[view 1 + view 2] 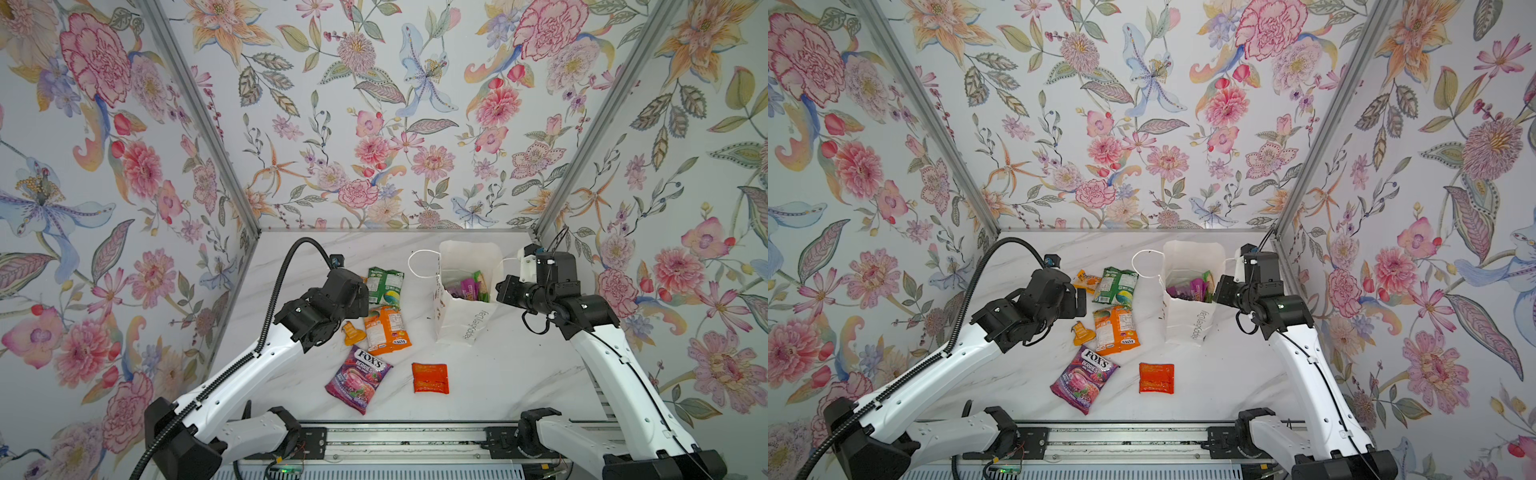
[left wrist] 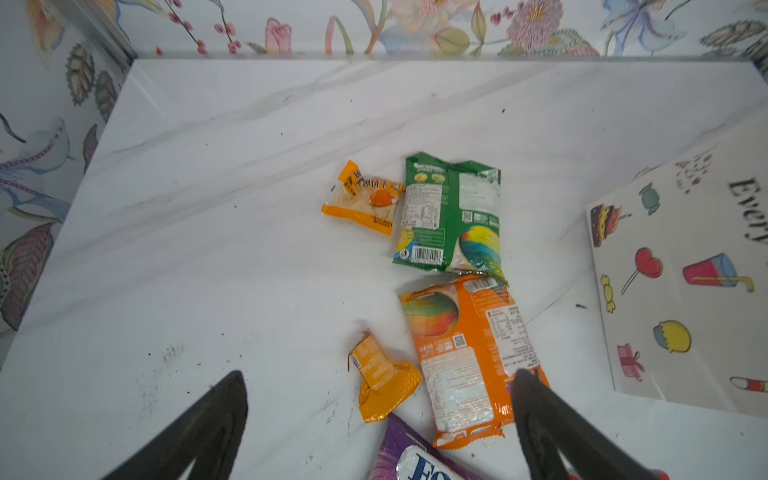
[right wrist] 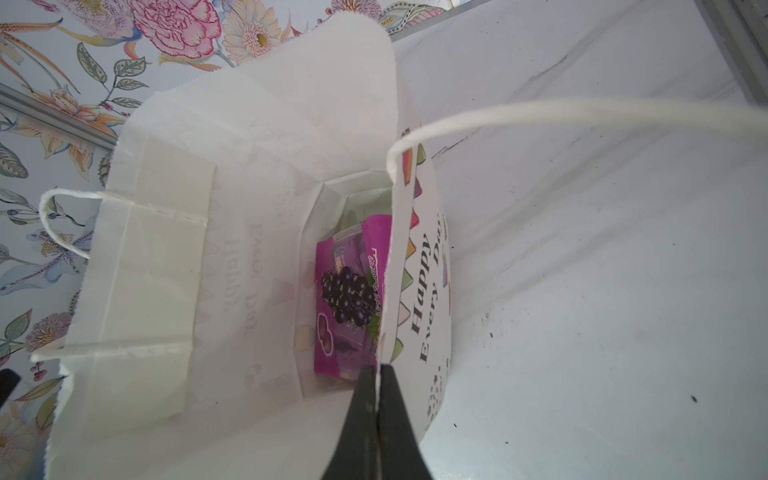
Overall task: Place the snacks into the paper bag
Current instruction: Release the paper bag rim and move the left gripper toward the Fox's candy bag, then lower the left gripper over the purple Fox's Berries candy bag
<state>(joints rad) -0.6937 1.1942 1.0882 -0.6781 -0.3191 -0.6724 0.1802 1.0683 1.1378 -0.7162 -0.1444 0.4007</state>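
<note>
Right wrist view showed the right gripper (image 3: pixel 377 370) pinched on the paper bag (image 3: pixel 166 257) at its rim, seemingly to hold its mouth open; the left gripper (image 2: pixel 380 374) hung spread above snacks (image 2: pixel 469 353) lying beside the bag.

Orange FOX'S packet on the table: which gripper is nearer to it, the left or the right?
Left. The left gripper hangs open just beside the orange FOX'S packet; the right gripper is farther away, shut on the rim of the paper bag.
</note>
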